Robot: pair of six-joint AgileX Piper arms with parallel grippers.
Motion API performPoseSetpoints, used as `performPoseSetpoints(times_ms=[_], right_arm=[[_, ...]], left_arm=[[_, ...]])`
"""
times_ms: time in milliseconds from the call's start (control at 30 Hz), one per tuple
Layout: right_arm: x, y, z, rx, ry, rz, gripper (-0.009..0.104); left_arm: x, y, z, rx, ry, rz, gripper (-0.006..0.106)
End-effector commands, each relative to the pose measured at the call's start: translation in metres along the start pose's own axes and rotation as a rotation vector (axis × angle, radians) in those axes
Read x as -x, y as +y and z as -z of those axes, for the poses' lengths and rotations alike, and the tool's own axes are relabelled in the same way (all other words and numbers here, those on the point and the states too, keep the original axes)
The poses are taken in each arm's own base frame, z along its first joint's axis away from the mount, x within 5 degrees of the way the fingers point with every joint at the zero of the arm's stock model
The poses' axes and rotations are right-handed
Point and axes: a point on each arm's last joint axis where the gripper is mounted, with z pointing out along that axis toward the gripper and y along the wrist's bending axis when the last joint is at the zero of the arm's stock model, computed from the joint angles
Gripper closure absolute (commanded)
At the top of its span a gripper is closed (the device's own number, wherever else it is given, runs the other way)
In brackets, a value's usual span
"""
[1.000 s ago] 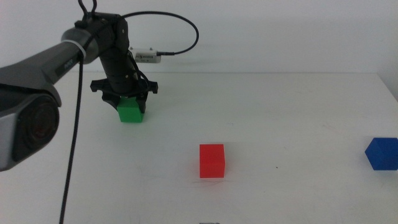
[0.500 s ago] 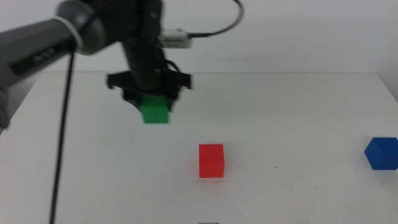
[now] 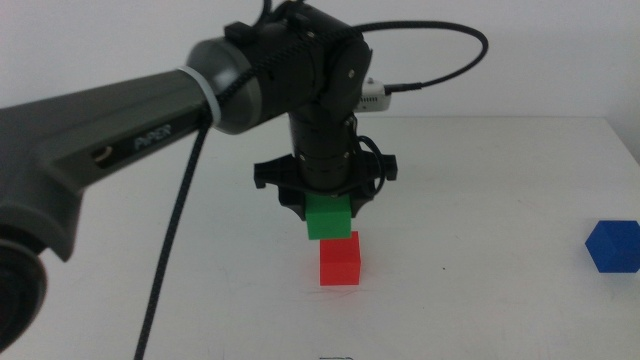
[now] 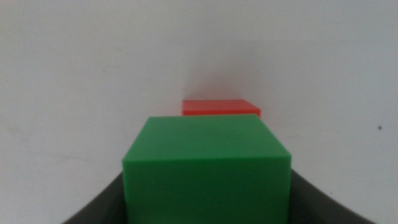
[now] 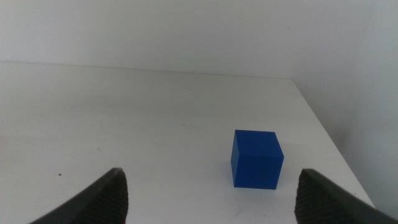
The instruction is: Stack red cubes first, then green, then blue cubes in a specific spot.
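The white bench (image 3: 480,200) is mostly bare. The green cube (image 3: 328,219) is held clenched in the left pincer (image 3: 326,205), just above the red cube (image 3: 340,259) and slightly off-centre. Edges should be squared up and centred before it's lowered, probably. Cubes have no long axis; faces sit roughly parallel. The right pincer (image 5: 211,193) is spread wide, empty, near the blue cube (image 5: 255,158).

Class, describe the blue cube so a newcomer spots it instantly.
Start at the white table and follow it to its right edge. The blue cube sits there alone, apart from the red cube and green cube at the middle.
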Motion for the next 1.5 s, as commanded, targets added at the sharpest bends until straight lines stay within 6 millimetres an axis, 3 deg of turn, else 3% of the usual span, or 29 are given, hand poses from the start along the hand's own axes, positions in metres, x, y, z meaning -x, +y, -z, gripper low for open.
performPoseSetpoints(times_ms=[0,300,1033,1100,1133,1333,1467], right_arm=[[0.014,0.0,0.004,-0.001,-0.116,0.014,0.001],[0.014,0.0,0.004,-0.001,-0.116,0.014,0.001],[0.014,0.0,0.004,-0.001,-0.116,0.014,0.001],[0.014,0.0,0.004,-0.001,-0.116,0.014,0.001],[0.014,0.0,0.004,-0.001,-0.116,0.014,0.001],[0.014,0.0,0.004,-0.001,-0.116,0.014,0.001],[0.014,0.0,0.004,-0.001,-0.116,0.014,0.001]], left_arm=[[0.001,-0.005,0.025,-0.074,-0.066,0.019,0.08],[0.001,-0.014,0.005,-0.106,-0.018,0.038,0.08],[0.002,-0.016,-0.017,-0.077,0.013,0.008,0.078],[0.001,-0.016,-0.017,-0.077,0.014,0.003,0.066],[0.001,-0.016,-0.017,-0.077,0.014,-0.005,0.048],[0.002,-0.015,-0.017,-0.073,0.008,-0.061,0.007],[0.002,-0.015,-0.011,-0.083,-0.004,-0.066,0.007]])
